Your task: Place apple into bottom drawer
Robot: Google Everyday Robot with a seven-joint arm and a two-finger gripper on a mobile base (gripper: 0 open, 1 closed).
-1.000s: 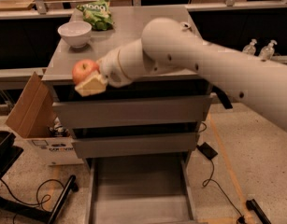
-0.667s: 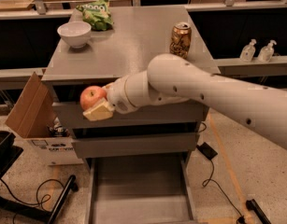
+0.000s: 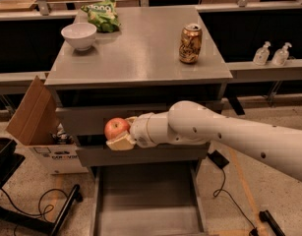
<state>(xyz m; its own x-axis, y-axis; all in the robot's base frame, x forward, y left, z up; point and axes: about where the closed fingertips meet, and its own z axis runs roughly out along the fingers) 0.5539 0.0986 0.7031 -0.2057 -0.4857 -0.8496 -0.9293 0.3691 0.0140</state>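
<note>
Apple [image 3: 116, 128] clamped tight in gripper [image 3: 122, 135].
Held in front of the upper drawers [image 3: 84, 119], above the pulled-out bottom drawer [image 3: 145, 205], toward its left side.

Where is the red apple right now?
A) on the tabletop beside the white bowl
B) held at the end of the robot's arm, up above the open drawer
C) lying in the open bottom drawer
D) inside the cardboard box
B: the tool at the end of the arm is closed on the apple, holding it in the air above the pulled-out bottom drawer, not in it.
</note>
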